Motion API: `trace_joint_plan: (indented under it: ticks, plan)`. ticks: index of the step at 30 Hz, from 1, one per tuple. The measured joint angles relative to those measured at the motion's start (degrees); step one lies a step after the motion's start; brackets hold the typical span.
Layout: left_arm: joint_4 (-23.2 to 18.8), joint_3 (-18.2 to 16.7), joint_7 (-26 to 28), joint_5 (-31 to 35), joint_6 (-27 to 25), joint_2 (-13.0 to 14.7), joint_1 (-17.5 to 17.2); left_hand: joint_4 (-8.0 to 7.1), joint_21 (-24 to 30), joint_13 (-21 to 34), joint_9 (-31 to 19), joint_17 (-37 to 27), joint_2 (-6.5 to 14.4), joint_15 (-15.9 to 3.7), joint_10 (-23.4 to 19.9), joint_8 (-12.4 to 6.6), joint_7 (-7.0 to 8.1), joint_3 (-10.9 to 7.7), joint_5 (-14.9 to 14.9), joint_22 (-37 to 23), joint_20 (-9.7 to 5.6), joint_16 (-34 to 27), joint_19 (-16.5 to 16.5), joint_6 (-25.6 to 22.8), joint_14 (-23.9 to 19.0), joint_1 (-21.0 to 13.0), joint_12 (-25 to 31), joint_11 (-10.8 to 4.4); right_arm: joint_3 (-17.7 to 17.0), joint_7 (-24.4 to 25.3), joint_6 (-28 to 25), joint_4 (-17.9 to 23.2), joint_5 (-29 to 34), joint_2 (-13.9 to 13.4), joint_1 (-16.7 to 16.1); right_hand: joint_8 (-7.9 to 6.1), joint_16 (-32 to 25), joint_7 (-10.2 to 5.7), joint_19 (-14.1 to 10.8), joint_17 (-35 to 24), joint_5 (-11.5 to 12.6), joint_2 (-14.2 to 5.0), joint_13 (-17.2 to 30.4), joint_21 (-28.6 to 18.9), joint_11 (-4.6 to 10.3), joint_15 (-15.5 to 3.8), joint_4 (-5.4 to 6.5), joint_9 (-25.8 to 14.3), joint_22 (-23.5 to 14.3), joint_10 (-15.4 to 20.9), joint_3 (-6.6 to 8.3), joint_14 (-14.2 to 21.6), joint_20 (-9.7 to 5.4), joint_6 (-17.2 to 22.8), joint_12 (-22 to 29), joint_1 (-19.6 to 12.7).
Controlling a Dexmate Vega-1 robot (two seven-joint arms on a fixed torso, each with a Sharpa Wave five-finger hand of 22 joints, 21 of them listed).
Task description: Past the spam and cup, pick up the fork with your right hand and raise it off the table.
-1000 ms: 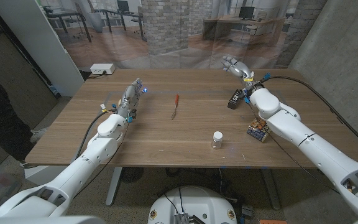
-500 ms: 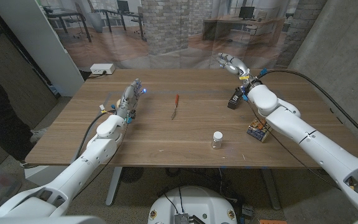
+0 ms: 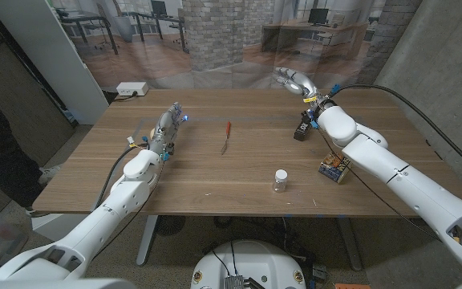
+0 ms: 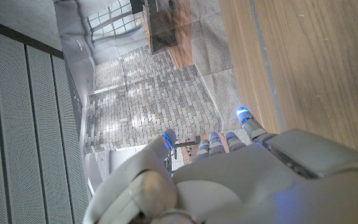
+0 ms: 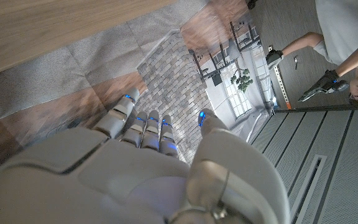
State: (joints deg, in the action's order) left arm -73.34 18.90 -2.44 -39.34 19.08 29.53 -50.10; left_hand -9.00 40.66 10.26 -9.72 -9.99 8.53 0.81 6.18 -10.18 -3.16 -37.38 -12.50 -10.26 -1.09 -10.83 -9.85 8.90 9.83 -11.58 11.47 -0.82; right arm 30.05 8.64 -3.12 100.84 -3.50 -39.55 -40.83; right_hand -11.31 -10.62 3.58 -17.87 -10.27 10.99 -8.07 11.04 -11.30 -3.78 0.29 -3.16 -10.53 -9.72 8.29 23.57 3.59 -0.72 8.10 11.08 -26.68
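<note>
Wooden table (image 3: pixel 215 172) | right hand (image 3: pixel 293 79) fingers apart, empty | fork (image 3: pixel 226 136) beyond cup (image 3: pixel 281 180), spam (image 3: pixel 334 168)

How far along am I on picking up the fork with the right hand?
Nothing is finished yet. The fork lies on the table, mid-table, untouched. The right hand is empty, fingers apart, raised over the far edge, beyond the dark box; the cup and spam tin sit nearer the robot. The left hand holds nothing. Left: reach to the fork, grasp, lift.
</note>
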Motion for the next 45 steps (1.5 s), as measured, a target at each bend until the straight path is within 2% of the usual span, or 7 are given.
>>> trace_joint_plan:
  ticks: [18,31,45]
  plan:
    - [-1.33,-0.76,0.66,-0.30,0.41,0.57,-1.45,-0.25,0.00,0.00,0.00,0.00,-0.24,0.00,0.00,0.00,0.00,-0.24,0.00,0.00,0.00,0.00,0.00,0.00,0.00,0.24,0.00,0.00,2.33,-1.41,-4.27,2.32,4.68,-0.13,2.05,0.00,0.00,0.00,-0.01,0.00,0.00,-0.30,0.00,0.00,0.30,0.00,-0.24,0.00,0.00,0.30,-0.24,0.00,-0.02,0.00,0.00,-0.30]
    - [-0.61,-0.88,0.29,-0.56,0.86,0.37,-1.42,-0.24,-0.41,0.00,0.00,0.00,-0.23,0.00,0.00,0.00,0.00,-0.24,0.00,0.00,0.00,0.00,0.00,0.00,0.00,0.24,0.00,0.00,4.55,-2.93,-8.70,3.95,8.70,0.04,4.05,0.00,0.00,0.00,-0.21,0.01,-0.44,-0.30,0.00,0.00,0.30,-0.31,-0.48,0.00,0.00,0.30,0.00,0.31,-0.21,-0.01,0.00,-0.29]
    - [-0.16,-0.86,0.01,-0.64,1.21,0.10,-1.25,-0.24,-0.40,0.00,0.00,0.00,-0.07,0.00,0.00,0.00,0.00,-0.24,0.00,0.00,-0.01,0.00,0.00,0.00,0.00,0.40,0.00,0.00,6.91,-4.18,-13.71,6.29,13.45,-0.18,5.54,0.00,0.00,0.00,-0.62,0.01,-0.44,-0.01,0.00,0.00,0.30,-0.31,-0.95,0.00,0.00,0.30,-0.47,0.31,-0.20,0.00,0.00,-0.58]
